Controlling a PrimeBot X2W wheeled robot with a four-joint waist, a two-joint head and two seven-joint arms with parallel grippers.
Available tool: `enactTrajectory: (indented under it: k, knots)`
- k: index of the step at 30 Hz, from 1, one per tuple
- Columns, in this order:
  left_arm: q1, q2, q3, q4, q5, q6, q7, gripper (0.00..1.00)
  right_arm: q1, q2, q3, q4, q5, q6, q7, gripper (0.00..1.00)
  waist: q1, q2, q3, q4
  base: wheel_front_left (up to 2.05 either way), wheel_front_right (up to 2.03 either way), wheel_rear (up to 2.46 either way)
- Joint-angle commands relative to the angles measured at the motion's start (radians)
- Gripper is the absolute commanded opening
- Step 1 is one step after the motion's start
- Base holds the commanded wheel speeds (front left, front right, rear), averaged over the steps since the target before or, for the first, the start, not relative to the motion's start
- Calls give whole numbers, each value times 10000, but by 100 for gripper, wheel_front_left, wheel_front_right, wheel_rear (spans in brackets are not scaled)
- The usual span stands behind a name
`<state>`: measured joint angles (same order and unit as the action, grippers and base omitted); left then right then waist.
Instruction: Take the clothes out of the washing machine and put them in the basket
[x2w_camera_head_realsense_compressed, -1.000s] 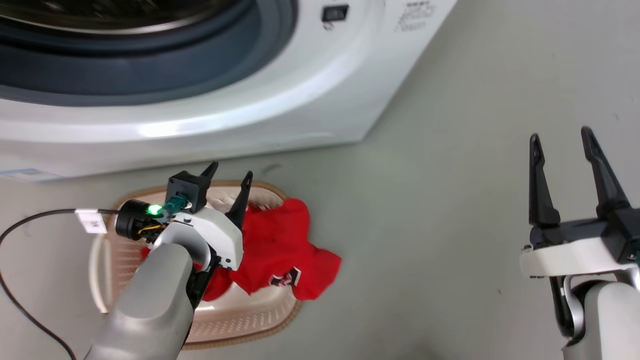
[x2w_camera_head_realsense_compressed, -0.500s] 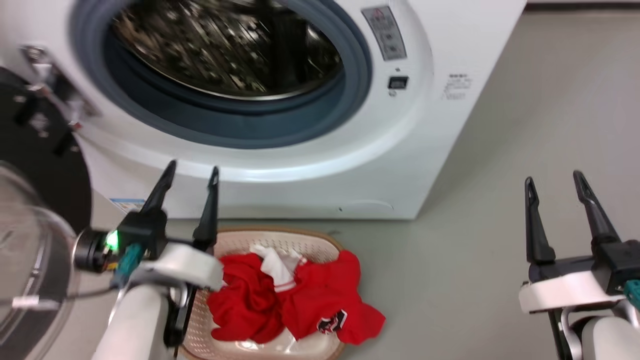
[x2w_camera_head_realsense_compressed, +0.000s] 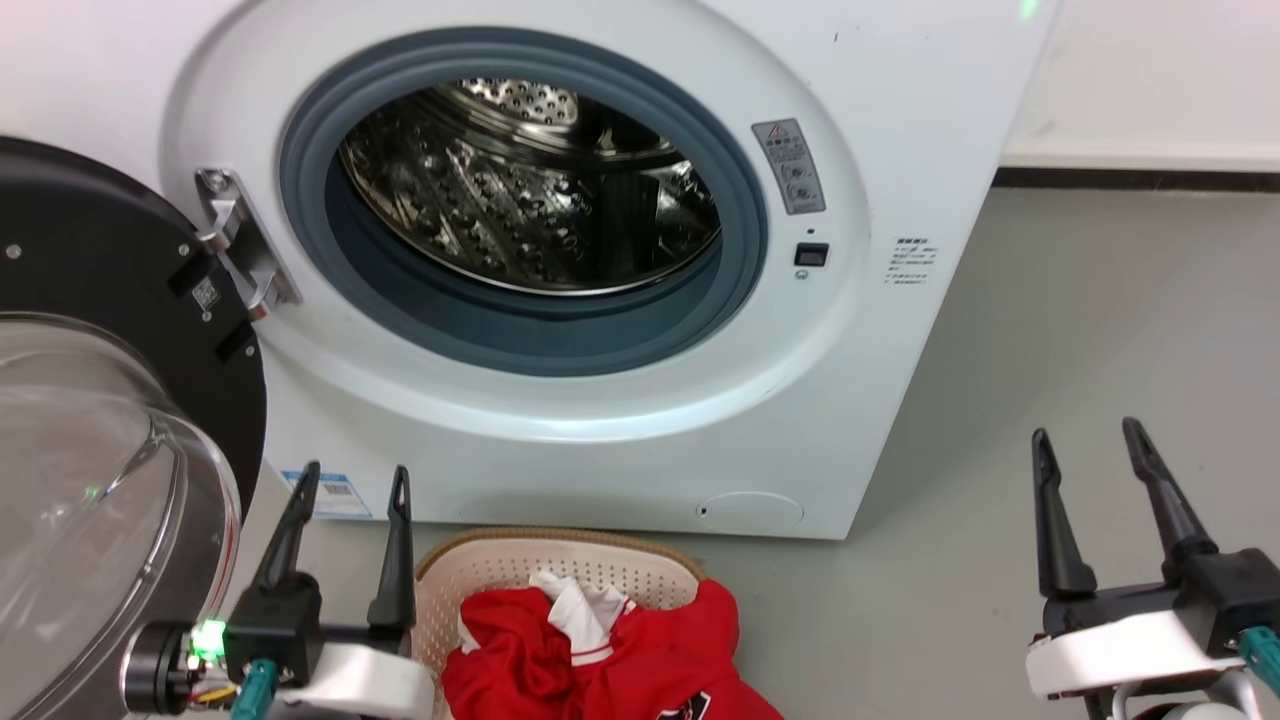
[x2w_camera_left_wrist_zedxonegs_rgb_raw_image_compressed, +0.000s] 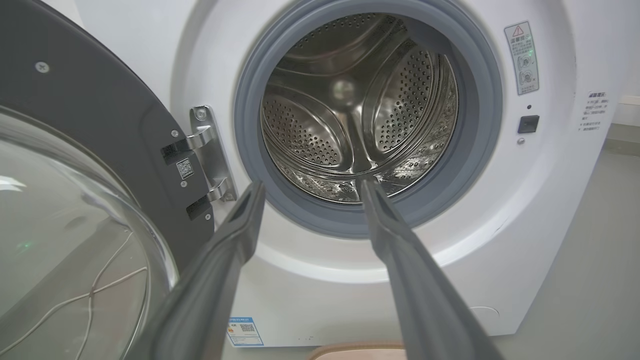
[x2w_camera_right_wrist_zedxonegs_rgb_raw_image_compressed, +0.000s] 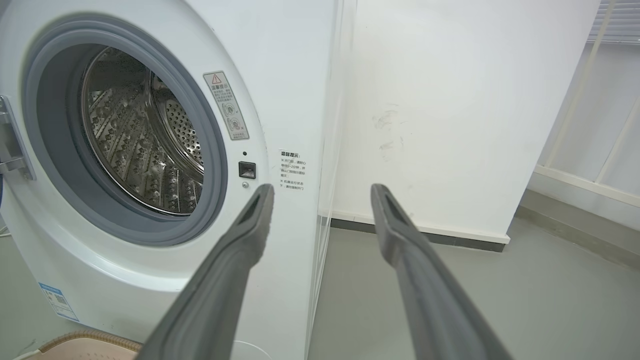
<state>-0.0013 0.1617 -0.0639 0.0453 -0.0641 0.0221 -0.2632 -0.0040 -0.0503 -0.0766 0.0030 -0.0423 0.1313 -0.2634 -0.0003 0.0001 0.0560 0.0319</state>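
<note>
A grey floor (x2w_camera_head_realsense_compressed: 1080, 330) runs back to a white wall (x2w_camera_right_wrist_zedxonegs_rgb_raw_image_compressed: 450, 100). On it stands the white front-loading washing machine (x2w_camera_head_realsense_compressed: 900, 120), with its black-framed glass door (x2w_camera_head_realsense_compressed: 90, 470) swung wide to the robot's left on a metal hinge (x2w_camera_head_realsense_compressed: 235, 240). Inside the grey rubber rim (x2w_camera_head_realsense_compressed: 745, 270), the perforated steel drum (x2w_camera_left_wrist_zedxonegs_rgb_raw_image_compressed: 350, 110) shows bare metal. Its lowest front edge is hidden behind the rim, so what lies there cannot be told.

The cream basket (x2w_camera_head_realsense_compressed: 560, 565) sits on the floor just before the washer's base. The red clothes (x2w_camera_head_realsense_compressed: 620, 670) lie heaped in it and spill over its right rim, with white collar trim (x2w_camera_head_realsense_compressed: 585, 605) uppermost.

The left gripper (x2w_camera_head_realsense_compressed: 355, 468) hangs just left of the basket, its fingers apart and empty, pointing at the lower porthole. The clothes lie near its inner finger, lower and to the right, and do not touch it. The open door crowds its outer side. A small blue label (x2w_camera_head_realsense_compressed: 335, 495) on the washer's base shows between the fingers.

The right gripper (x2w_camera_head_realsense_compressed: 1085, 428) is spread and empty too, over bare floor well apart from the clothes and aimed past the washer's right corner.
</note>
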Motion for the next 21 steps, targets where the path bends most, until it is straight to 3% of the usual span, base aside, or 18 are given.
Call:
enactTrajectory:
  k: [1,10,21]
  knots:
    - [219,-60,30,-124,110,45,-22,100,184,2,57,-67,84,-11,-20,100,3,-1,-200,-110,0,0,0]
    - [783,-296,169,-565,401,208,-23,100,727,2,236,-385,89,-11,-20,100,3,-1,-413,-319,0,0,0]
    - [590,-445,317,-402,401,88,-24,100,656,2,198,-383,229,-11,-20,100,3,-1,-390,-443,0,0,0]
